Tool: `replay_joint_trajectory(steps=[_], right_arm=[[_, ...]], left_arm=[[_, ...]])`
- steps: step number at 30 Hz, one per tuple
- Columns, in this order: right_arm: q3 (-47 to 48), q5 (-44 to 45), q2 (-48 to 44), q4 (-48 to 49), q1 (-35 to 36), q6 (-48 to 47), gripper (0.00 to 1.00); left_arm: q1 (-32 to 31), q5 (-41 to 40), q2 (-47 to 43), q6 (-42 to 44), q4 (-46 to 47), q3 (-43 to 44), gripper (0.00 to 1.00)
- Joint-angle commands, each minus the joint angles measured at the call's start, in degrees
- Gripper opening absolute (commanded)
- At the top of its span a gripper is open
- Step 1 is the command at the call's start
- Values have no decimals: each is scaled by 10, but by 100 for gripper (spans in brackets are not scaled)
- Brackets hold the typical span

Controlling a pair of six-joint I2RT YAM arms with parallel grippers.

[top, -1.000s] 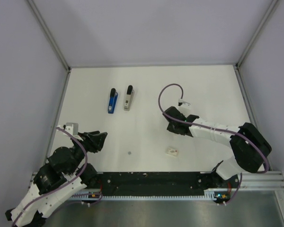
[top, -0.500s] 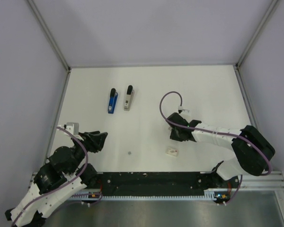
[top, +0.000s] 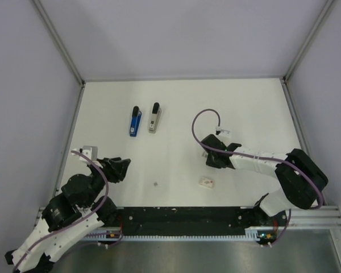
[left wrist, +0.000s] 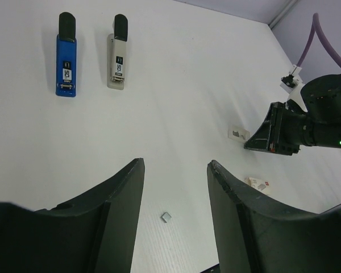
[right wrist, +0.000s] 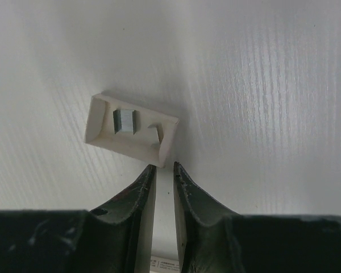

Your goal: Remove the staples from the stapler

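A blue stapler (top: 135, 121) and a grey stapler (top: 154, 118) lie shut, side by side, at the far left of the table. Both show in the left wrist view, blue (left wrist: 66, 55) and grey (left wrist: 118, 53). My left gripper (top: 123, 168) is open and empty, high over the table, well short of them (left wrist: 175, 170). My right gripper (top: 206, 154) hangs mid-table with its jaws almost shut, nothing between them (right wrist: 162, 169). Its tips are just short of a small white tray (right wrist: 131, 131) holding a short strip of staples (right wrist: 124, 121).
A small staple box (top: 207, 182) with red print lies near the front, also in the left wrist view (left wrist: 258, 183). A tiny loose staple piece (top: 155, 183) lies on the table below and ahead of my left gripper (left wrist: 166, 216). Walls enclose the table.
My right gripper has moved a little toward the near edge and lowered over the white tray. My left arm has shifted only slightly.
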Motion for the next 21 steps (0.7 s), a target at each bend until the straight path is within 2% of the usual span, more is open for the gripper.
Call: replay_joint_trajectory(steps=[1, 9, 13, 16, 21], right_arm=[[25, 28, 20, 18, -18, -16, 19], [45, 34, 38, 33, -36, -42, 19], [48, 3, 31, 33, -36, -69, 19], [35, -29, 9, 32, -36, -79, 19], [20, -19, -54, 0, -17, -102, 19]], left_arm=[[-1, -7, 9, 4, 12, 0, 54], [-1, -10, 12, 3, 11, 1, 54], [-1, -10, 14, 3, 11, 1, 54], [-2, -10, 15, 2, 10, 0, 54], [-1, -10, 20, 2, 11, 1, 54]])
